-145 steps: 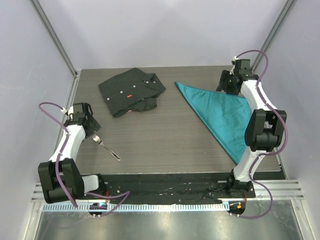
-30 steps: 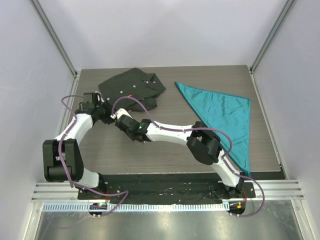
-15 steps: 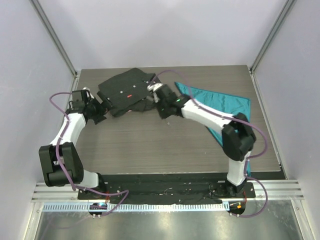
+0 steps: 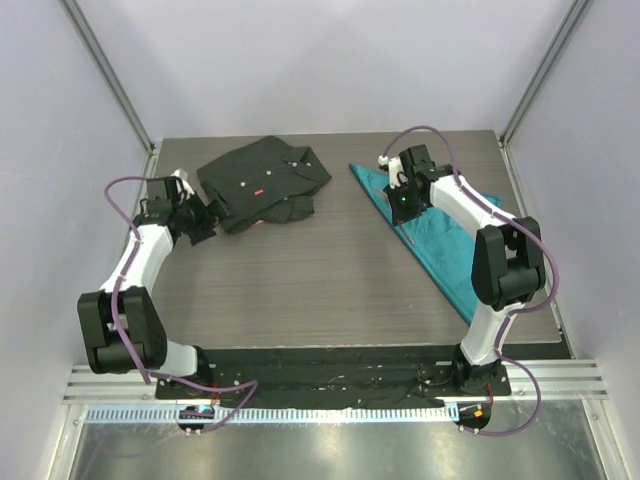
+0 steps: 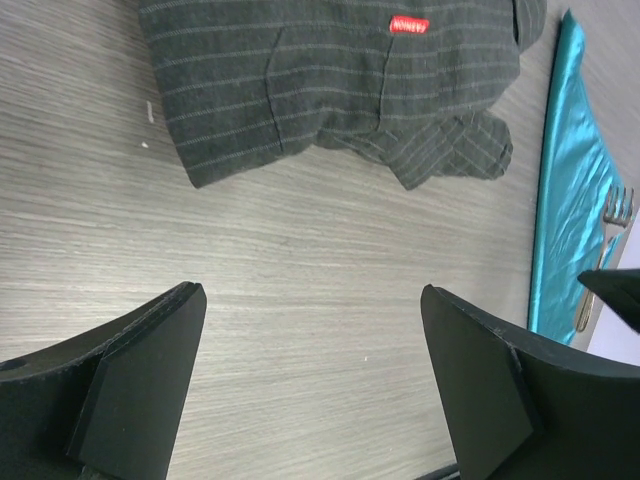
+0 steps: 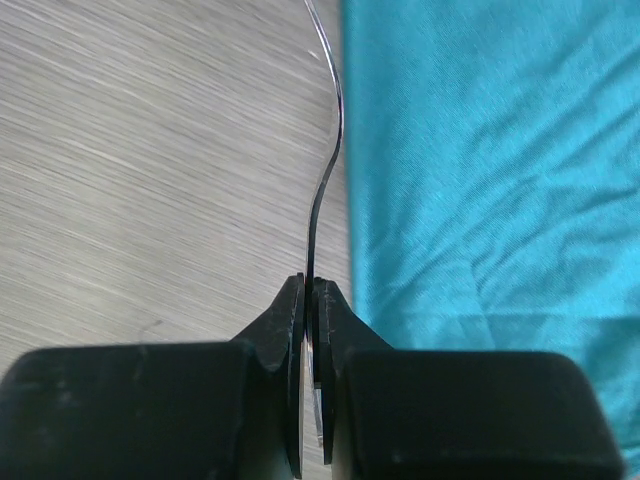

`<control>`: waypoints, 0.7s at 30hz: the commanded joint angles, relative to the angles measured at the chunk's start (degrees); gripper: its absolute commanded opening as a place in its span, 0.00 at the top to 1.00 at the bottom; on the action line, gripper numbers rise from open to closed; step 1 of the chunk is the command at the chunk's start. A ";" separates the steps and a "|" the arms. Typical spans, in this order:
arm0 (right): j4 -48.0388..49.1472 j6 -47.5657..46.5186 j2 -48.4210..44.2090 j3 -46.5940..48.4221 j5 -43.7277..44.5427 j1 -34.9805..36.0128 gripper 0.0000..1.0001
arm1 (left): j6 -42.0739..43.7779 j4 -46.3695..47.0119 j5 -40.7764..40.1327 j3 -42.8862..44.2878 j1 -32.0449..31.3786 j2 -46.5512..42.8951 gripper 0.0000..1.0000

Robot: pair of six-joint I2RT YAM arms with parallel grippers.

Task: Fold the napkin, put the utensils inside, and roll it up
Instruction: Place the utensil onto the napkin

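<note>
Here, right gripper (image 6: 308, 287) clamped on fork (image 6: 312, 245), left gripper (image 5: 310, 300) wide apart, empty.

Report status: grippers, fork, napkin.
Left gripper open, empty. Right gripper shut on fork, at edge of folded napkin. Black shirt lies apart from napkin.

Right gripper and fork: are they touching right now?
Touching. The right wrist view shows the right gripper with its jaws pinched shut on the handle of the fork, and no gap on either side.
</note>
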 commanded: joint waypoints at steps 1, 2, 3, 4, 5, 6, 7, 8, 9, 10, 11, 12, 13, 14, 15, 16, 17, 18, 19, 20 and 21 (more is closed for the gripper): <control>-1.73 -3.92 -0.71 -0.30 -3.58 -1.96 0.99 | 2.09 -0.92 1.75 2.66 -0.96 0.35 0.06; -1.74 -4.10 -0.88 -1.08 -3.58 -2.31 0.99 | 2.18 -1.09 1.75 2.75 -1.05 0.53 0.06; -1.74 -4.45 -0.88 -1.61 -3.58 -2.75 0.99 | 2.53 -1.44 1.75 2.93 -1.14 0.96 0.06; -1.48 -4.54 -0.80 -2.05 -3.67 -2.93 0.99 | 2.71 -1.62 1.66 3.10 -1.32 1.32 0.06; -1.30 -4.63 -0.62 -2.93 -3.58 -3.11 0.99 | 2.80 -1.97 1.93 3.28 -1.23 1.41 0.06; -1.30 -4.71 -0.10 -3.20 -3.15 -3.46 0.99 | 2.80 -2.15 2.36 3.28 -1.40 1.93 0.06; -1.30 -4.72 0.17 -3.38 -2.27 -3.72 0.99 | 2.71 -2.15 2.72 3.28 -1.49 2.02 0.06; -1.30 -4.72 0.26 -3.73 -2.09 -3.98 0.99 | 2.80 -2.06 2.89 3.28 -1.75 2.20 0.06; -1.30 -4.72 0.43 -3.82 -2.17 -4.33 0.99 | 2.89 -2.32 2.98 3.28 -2.37 2.46 0.06; -1.30 -4.72 0.43 -3.73 -2.61 -5.03 0.99 | 3.06 -2.41 2.98 3.54 -2.72 2.55 0.06; -1.30 -4.72 0.52 -3.55 -2.61 -5.30 0.99 | 3.15 -2.68 3.07 3.80 -3.07 2.72 0.06; -1.38 -4.72 0.52 -3.47 -2.53 -5.48 0.99 | 3.32 -3.11 3.24 3.98 -3.34 2.99 0.06; -1.38 -4.72 0.61 -3.38 -2.35 -6.00 0.99 | 3.67 -3.29 3.33 4.24 -3.51 3.08 0.06; -1.47 -4.80 0.78 -3.38 -2.52 -6.36 0.99 | 3.68 -3.38 3.33 4.25 -3.51 3.08 0.06; -1.47 -4.89 0.87 -3.20 -2.44 -6.62 0.99 | 3.76 -3.38 3.07 4.33 -3.60 3.08 0.06; -1.73 -4.89 1.31 -3.20 -2.26 -7.15 0.99 | 3.94 -3.73 2.90 4.25 -3.52 2.99 0.06; -1.74 -4.98 1.66 -3.11 -2.44 -7.32 0.99 | 4.12 -3.82 2.81 4.33 -3.60 3.08 0.06; -1.82 -4.98 1.84 -2.94 -2.53 -7.41 0.99 | 4.12 -3.91 2.81 4.42 -3.69 3.16 0.06; -2.00 -4.98 2.62 -2.76 -2.79 -7.68 0.99 | 4.12 -4.08 2.81 4.34 -3.69 3.25 0.06; -2.26 -5.07 2.89 -2.50 -3.05 -8.03 0.99 | 4.20 -4.17 2.89 4.42 -3.78 3.25 0.06; -2.70 -5.07 3.33 -2.32 -2.97 -8.12 0.99 | 4.20 -4.09 2.98 4.42 -3.78 3.25 0.06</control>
